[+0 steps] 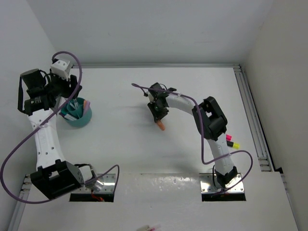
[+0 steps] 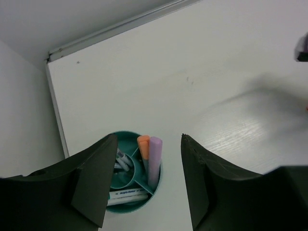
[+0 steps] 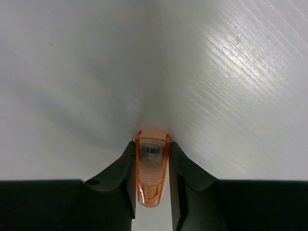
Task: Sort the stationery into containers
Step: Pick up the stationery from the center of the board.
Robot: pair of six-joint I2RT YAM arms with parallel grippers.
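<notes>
I see a white table (image 1: 130, 149) under both sets of jaws; its grain catches glare just ahead and to the right of the right jaws. A thin far rail (image 1: 159, 65) runs along the table's far edge, well beyond both jaws. A wider side rail (image 1: 253, 120) runs well to the right of the right jaws. A back wall (image 1: 144, 29) rises past the far rail, and a left wall (image 1: 19, 43) stands just left of the left jaws. Ahead of the left jaws, near the far rail, I spot a small dark speck (image 2: 78, 61). Well behind both jaws lies a glossy panel (image 1: 159, 185).
</notes>
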